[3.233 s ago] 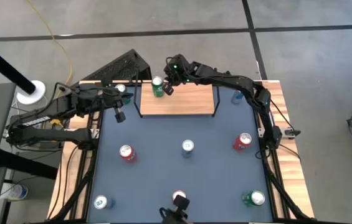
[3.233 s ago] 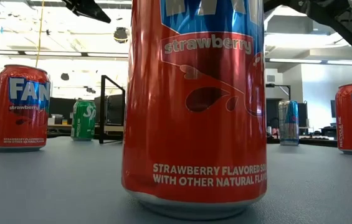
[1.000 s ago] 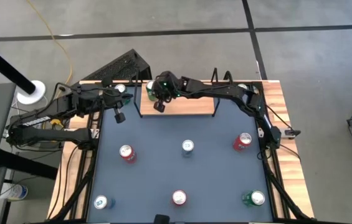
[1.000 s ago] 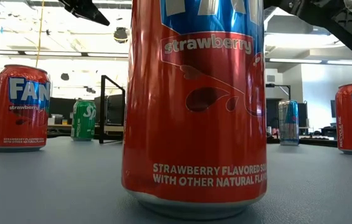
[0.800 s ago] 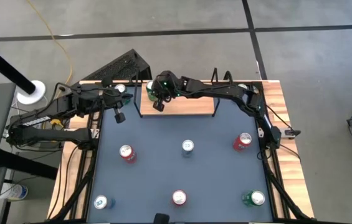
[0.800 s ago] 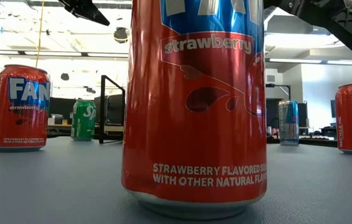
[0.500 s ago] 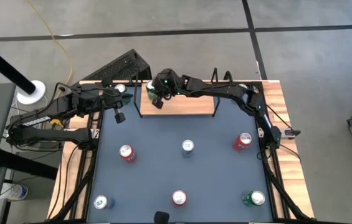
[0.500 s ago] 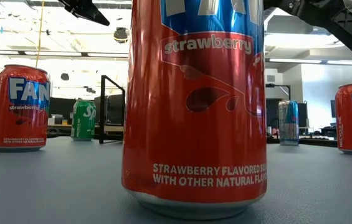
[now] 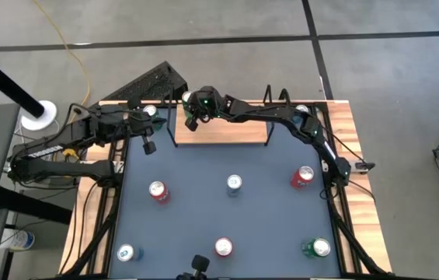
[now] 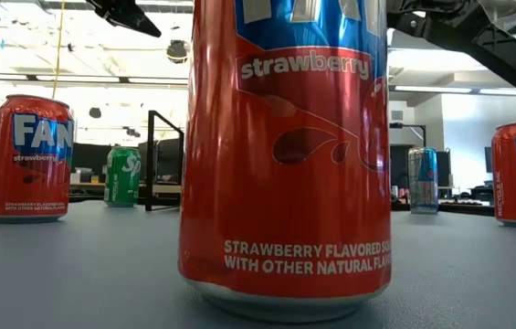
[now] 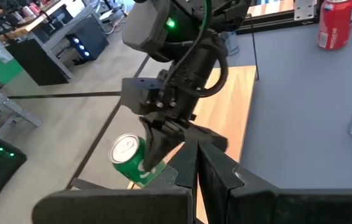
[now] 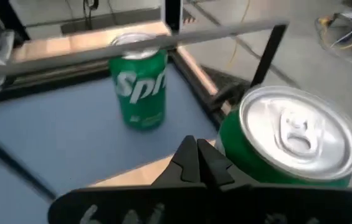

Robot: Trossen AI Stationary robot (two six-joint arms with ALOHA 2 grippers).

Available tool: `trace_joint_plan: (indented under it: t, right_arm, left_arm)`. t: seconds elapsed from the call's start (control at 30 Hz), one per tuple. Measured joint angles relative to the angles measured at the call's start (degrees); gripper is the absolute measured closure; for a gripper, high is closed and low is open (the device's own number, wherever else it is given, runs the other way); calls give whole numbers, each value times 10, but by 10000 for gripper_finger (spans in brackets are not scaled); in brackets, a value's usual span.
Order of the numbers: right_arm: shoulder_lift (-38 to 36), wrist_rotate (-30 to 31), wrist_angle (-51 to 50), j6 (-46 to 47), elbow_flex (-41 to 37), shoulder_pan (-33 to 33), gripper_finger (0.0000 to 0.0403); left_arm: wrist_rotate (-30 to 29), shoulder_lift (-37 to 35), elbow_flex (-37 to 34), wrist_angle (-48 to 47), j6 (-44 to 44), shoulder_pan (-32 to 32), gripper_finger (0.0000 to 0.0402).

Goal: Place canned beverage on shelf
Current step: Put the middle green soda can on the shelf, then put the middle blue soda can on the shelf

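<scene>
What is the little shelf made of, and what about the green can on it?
The shelf looks like a pale wooden board with visible grain and a matte finish; its end frames look like thin black metal wire, probably painted. The green can looks like metal, likely aluminium: its top is bare, shiny silver with a pull tab, and its side is glossy green print.

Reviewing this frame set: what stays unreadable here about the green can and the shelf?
- Left wrist view: the right gripper overlaps the green can; whether it touches the can or is just beside it is unclear.
- High view: the right arm's wrist covers that can, hiding its footing on the shelf.
- Low view: the near red can blocks most of the shelf.
</scene>
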Motion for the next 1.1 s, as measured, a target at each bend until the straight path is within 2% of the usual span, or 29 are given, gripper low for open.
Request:
trace_joint_plan:
  t: [0.27, 0.47, 0.67, 0.87, 1.1]
  right_arm:
    - [-4, -5, -6, 6, -1, 4, 403]
    - [-43, -47, -39, -15, -1, 22, 403]
    - [-136, -48, -204, -54, 0, 33, 403]
    - [-245, -44, -356, -56, 0, 57, 403]
    - [-345, 1, -570, -4, 0, 130, 403]
  left_arm:
    - [0, 0, 0, 0, -1, 0, 401]
    - [0, 0, 0, -6, -2, 0, 401]
    - [0, 0, 0, -21, -6, 0, 401]
    - [4, 0, 0, -22, -7, 0, 401]
    - [25, 14, 0, -21, -17, 0, 401]
